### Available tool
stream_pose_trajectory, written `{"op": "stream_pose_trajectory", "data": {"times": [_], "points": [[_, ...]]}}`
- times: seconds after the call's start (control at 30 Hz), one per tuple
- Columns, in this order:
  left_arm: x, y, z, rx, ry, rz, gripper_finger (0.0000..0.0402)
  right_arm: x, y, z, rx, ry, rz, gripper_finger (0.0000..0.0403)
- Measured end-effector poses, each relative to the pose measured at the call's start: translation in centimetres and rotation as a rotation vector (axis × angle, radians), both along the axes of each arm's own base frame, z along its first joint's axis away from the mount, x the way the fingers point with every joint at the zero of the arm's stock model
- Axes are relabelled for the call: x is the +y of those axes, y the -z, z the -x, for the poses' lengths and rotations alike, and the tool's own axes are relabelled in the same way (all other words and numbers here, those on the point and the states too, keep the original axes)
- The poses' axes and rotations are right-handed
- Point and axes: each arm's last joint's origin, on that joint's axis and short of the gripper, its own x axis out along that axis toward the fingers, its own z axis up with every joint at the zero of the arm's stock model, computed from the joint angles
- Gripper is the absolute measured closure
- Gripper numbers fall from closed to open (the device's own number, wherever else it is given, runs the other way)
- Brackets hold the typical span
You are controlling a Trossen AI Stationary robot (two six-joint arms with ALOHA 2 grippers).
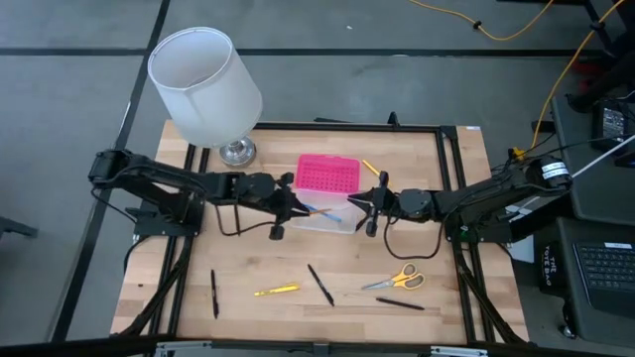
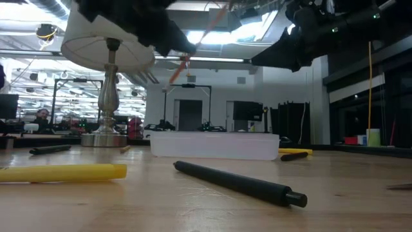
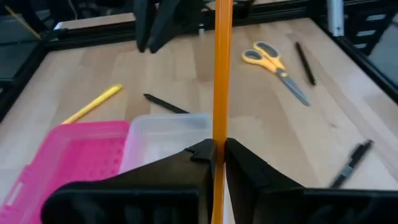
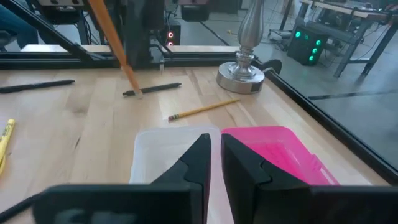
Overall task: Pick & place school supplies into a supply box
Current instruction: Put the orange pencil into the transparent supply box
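My left gripper (image 3: 218,157) is shut on an orange pencil (image 3: 221,68) and hovers over the supply box's clear base (image 1: 327,220). In the low view the pencil (image 2: 193,46) slants in the air above the base (image 2: 212,145). The pink lid (image 1: 326,174) lies next to the base, on its far side. My right gripper (image 4: 216,149) hovers at the base's right end, slightly open and holding nothing. A yellow marker (image 1: 276,290), five black pens (image 1: 319,284), yellow-handled scissors (image 1: 395,280) and a yellow pencil (image 1: 370,168) lie flat on the table. My left gripper pinches the orange pencil's shaft (image 3: 219,138) between its two fingers, and the pencil runs forward out of the fingertips toward the right gripper. The pencil is lifted clear of the table and the box and slants in the air.
A lamp with a white shade (image 1: 205,84) and a metal foot (image 1: 236,151) stands at the table's far left corner. Three loose pens, a marker and scissors lie along the near part of the table. A black frame (image 1: 451,159) rims the tabletop.
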Motion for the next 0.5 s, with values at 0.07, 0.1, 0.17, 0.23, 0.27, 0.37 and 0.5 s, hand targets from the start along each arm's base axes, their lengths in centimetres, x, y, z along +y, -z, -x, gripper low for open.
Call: {"op": "stream_pose_trajectory", "data": {"times": [0.07, 0.1, 0.17, 0.23, 0.27, 0.37, 0.5], "points": [[0.4, -0.3, -1.0, 0.007, -0.011, 0.000, 0.0384, 0.0, -0.2, 0.3, 0.011, 0.004, -0.021, 0.0359], [0.6, -0.5, -1.5, 0.019, -0.015, -0.005, 0.0384, 0.0, -0.2, 0.5, 0.020, 0.006, -0.033, 0.0359], [0.9, -0.8, -2.3, 0.053, -0.021, -0.013, 0.0384, 0.1, -0.1, 0.7, 0.036, 0.008, -0.054, 0.0359], [1.2, -1.2, -3.3, 0.087, -0.032, -0.008, 0.0384, 0.2, 0.0, 0.8, 0.051, 0.005, -0.061, 0.0359], [1.4, -1.3, -3.7, 0.111, -0.040, 0.000, 0.0384, 0.3, 0.0, 0.9, 0.059, 0.002, -0.060, 0.0359], [1.7, -1.6, -5.1, 0.184, -0.058, 0.016, 0.0384, 0.5, 0.2, 0.9, 0.076, -0.006, -0.059, 0.0359], [2.0, -1.3, -6.4, 0.271, -0.076, 0.031, 0.0384, 0.7, 0.5, 1.1, 0.103, -0.006, -0.080, 0.0359]]}}
